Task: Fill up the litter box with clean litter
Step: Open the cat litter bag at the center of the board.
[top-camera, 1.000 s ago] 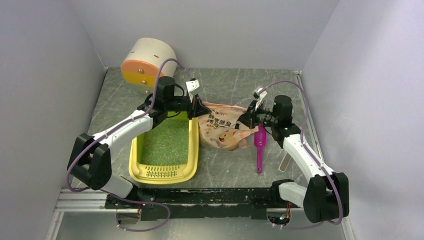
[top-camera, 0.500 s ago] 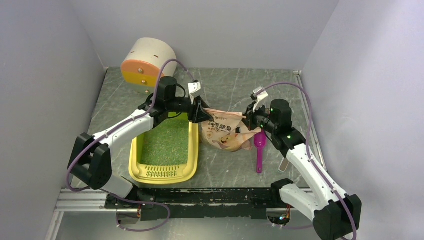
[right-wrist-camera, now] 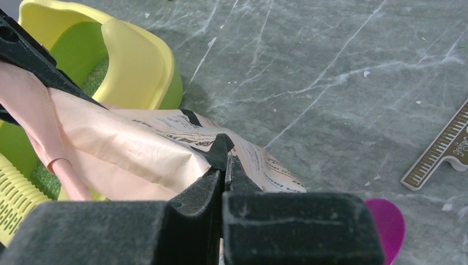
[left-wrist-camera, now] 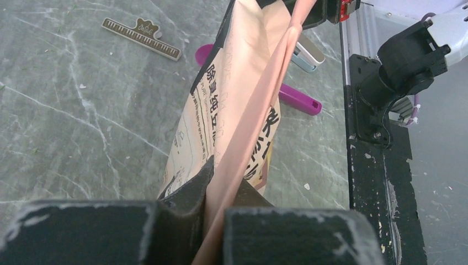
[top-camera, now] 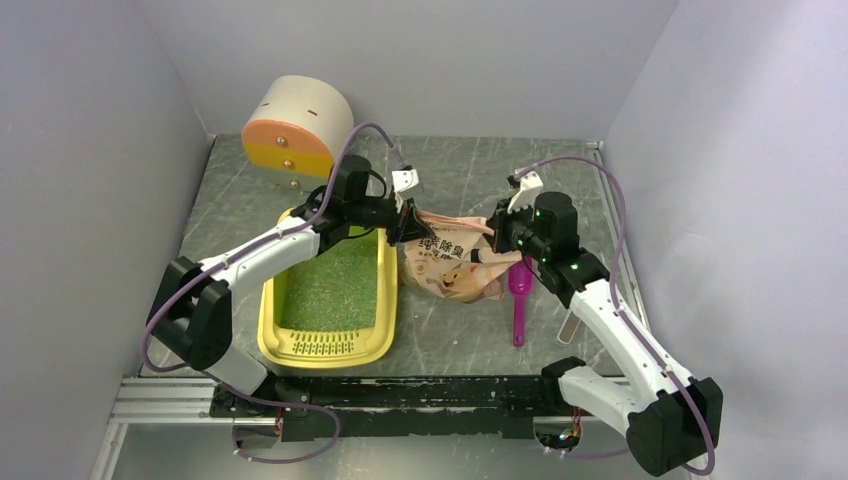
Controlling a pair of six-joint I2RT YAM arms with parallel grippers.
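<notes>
Top external: held the bag up beside the litter box and re-gripped it with the left tool over the last second, left tool and right tool clamped on its top edge, clean litter already inside, seemingly readying another pour.

Grey marble-look table, a few small specks on it. On it: yellow litter box at L, grille end toward arm bases; white cylinder w/ orange end at far-L corner; magenta scoop at R, w/ beige ruler-print clip near it. Printed bag btwn box & scoop; couldn't tell if its bottom touched the table.
</notes>
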